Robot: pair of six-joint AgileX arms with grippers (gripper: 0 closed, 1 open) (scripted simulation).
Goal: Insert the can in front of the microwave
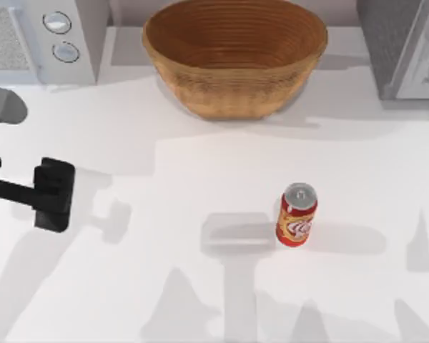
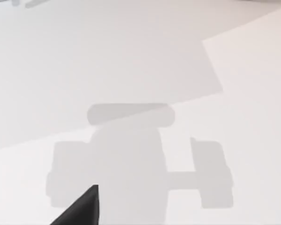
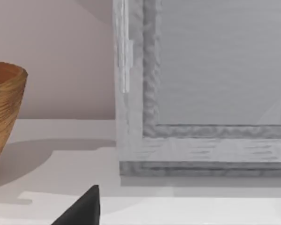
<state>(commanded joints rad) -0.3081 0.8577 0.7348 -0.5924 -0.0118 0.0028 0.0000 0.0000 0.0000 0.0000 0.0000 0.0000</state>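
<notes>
No wording can be read anywhere on the worktop (image 1: 357,164). The red soda can (image 1: 297,216), standing upright right of centre in the top view, carries a yellow and white logo on its side, but its lettering is too small to make out. The microwave (image 1: 79,43) at the far left shows two round silver dials (image 1: 57,23) with no legible numbers or marks beside them. The wicker bowl (image 1: 234,57) and the darker grey speckled box (image 3: 201,140) at the far right bear no labels or signs.
</notes>
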